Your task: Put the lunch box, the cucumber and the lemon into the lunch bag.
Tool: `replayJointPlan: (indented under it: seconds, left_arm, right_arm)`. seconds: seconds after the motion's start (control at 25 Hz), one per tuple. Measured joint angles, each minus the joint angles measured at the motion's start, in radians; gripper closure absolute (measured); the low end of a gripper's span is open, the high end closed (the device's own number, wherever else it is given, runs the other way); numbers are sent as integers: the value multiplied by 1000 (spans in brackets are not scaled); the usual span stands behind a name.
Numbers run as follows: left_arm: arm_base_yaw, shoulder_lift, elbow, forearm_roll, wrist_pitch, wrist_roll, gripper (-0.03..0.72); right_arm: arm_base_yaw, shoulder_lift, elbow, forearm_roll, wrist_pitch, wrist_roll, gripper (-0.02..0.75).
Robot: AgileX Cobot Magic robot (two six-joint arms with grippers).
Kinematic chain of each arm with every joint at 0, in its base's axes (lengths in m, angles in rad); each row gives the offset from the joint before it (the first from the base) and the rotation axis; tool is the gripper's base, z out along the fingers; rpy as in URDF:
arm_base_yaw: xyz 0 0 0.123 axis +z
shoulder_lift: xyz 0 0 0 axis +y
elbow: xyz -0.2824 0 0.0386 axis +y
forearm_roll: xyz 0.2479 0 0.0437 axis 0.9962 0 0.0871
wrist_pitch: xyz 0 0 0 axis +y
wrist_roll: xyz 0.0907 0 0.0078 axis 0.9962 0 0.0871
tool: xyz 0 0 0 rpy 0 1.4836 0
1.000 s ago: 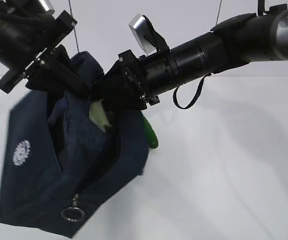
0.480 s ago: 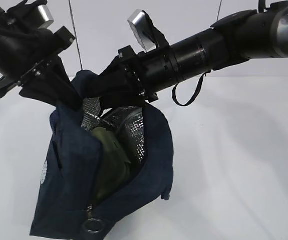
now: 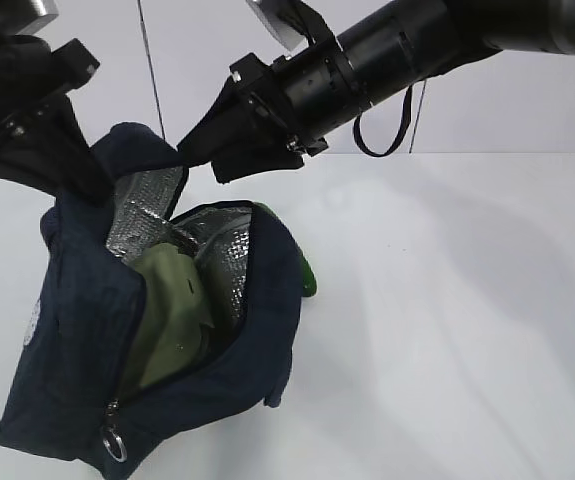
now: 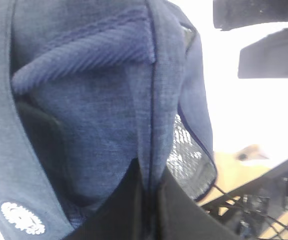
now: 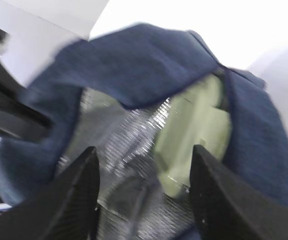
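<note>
The navy lunch bag (image 3: pixel 77 330) hangs tilted at the left, its mouth open and showing silver lining. The sage-green lunch box (image 3: pixel 172 310) sits inside it and also shows in the right wrist view (image 5: pixel 194 125). A tip of the green cucumber (image 3: pixel 308 277) peeks out behind the bag's right edge, on the table. The lemon is hidden. My left gripper (image 3: pixel 85 185) is shut on the bag's upper fabric edge (image 4: pixel 151 150) and holds it up. My right gripper (image 3: pixel 202 155) is open and empty just above the bag's mouth (image 5: pixel 144 170).
The white table (image 3: pixel 467 330) stretches to the right of the bag. The bag's silver ring pull (image 3: pixel 114 441) hangs at its lower corner. Its white logo (image 4: pixel 21 225) shows in the left wrist view. Thin vertical cables (image 3: pixel 150 70) hang behind the arms.
My right gripper has pulled up and out of the bag's mouth. My left arm has moved to the left with the bag's edge. The bag has swung, and the lunch box now shows inside it.
</note>
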Motion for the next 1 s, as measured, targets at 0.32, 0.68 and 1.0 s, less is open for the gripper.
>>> replayJointPlan:
  seconds: [0.32, 0.68, 1.0]
  left_arm:
    - [19, -47, 0, 54, 10, -6, 694]
    - [105, -73, 0, 63, 20, -6, 694]
    - [198, -101, 0, 67, 20, -6, 694]
  right_arm:
    - [0, 0, -24, -55, 6, 21, 297]
    - [0, 0, -24, -158, 12, 62, 297]
    - [-40, 0, -24, -191, 15, 80, 297]
